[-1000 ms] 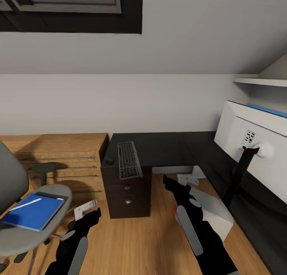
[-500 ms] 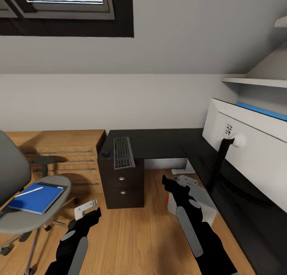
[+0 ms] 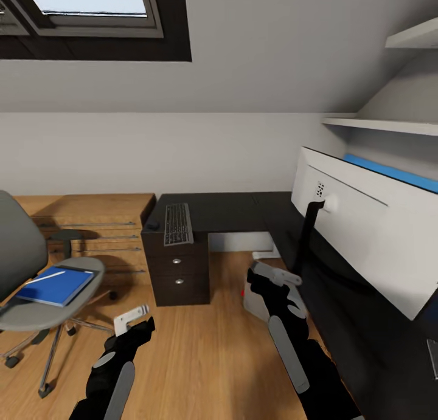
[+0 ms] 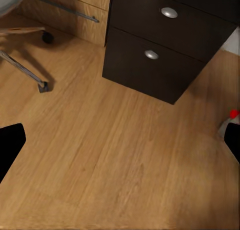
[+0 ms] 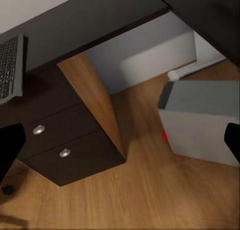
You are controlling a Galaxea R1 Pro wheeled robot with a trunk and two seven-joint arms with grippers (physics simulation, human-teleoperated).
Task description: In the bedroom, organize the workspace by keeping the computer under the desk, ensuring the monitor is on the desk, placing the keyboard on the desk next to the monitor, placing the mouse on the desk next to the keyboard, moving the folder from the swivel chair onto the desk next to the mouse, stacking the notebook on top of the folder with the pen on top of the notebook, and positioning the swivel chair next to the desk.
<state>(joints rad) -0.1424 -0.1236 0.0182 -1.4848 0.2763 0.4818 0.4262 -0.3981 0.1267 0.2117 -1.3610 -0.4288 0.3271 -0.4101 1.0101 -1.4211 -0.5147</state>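
Your bright blue flat folder (image 3: 53, 285) lies on the grey padded swivel chair (image 3: 36, 298), the thin whitish pen (image 3: 46, 277) on top near its back edge. Both your left gripper (image 3: 132, 320) and right gripper (image 3: 274, 276) hang empty over the wooden floor (image 4: 120, 155), fingers spread wide.

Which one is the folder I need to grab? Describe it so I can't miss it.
Find the grey swivel chair left of the black desk. The folder lies flat on its seat: bright blue, with a thin white pen lying on top.
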